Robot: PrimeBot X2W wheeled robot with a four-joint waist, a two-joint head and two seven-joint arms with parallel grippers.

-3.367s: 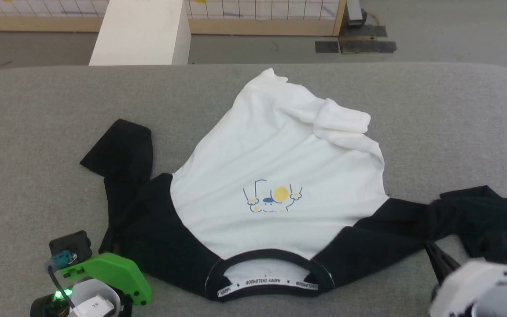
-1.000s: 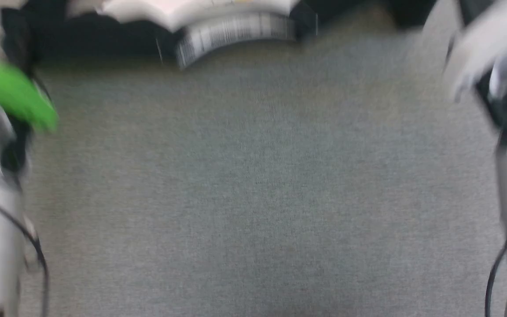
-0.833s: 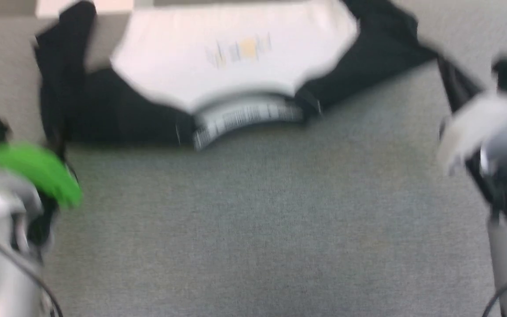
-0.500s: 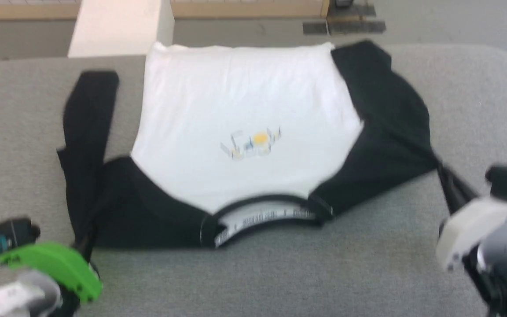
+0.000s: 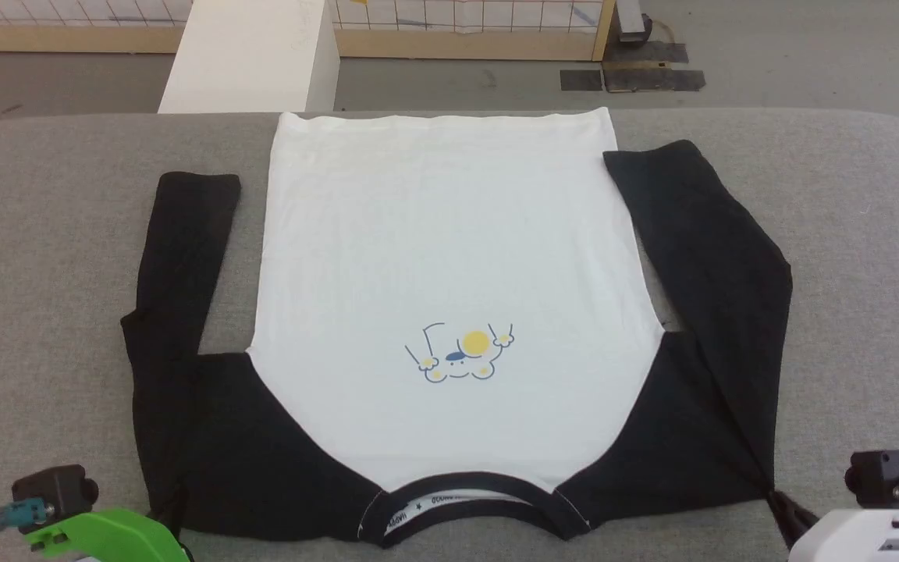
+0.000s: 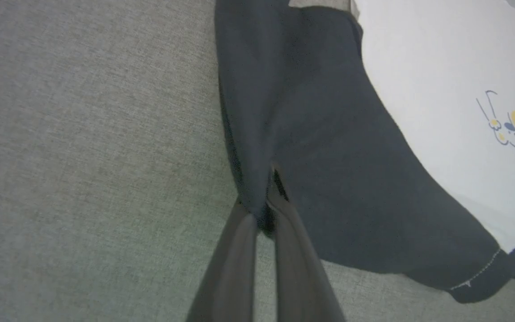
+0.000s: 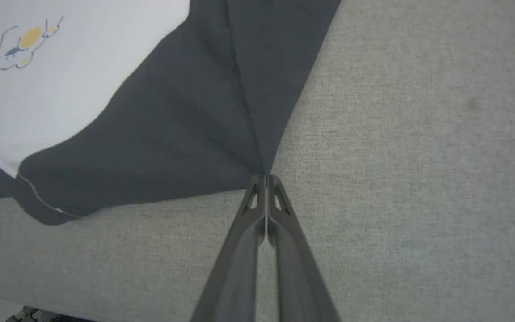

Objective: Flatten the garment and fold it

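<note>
**Shirt spread flat, 2 grippers clamped at its shoulders**

The garment lies face up on the grey padded table, with its collar nearest the robot and its hem at the far edge. Both black sleeves run toward the far side. The left sleeve has a strip of table between it and the white body, and the right sleeve lies close beside the body. The yellow-and-blue print sits on the chest. The left gripper pinches black fabric at the near left shoulder corner. The right gripper, fingers pressed together, nips the tip of the near right shoulder corner, where creases fan out. A white block stands beyond the table.
</note>
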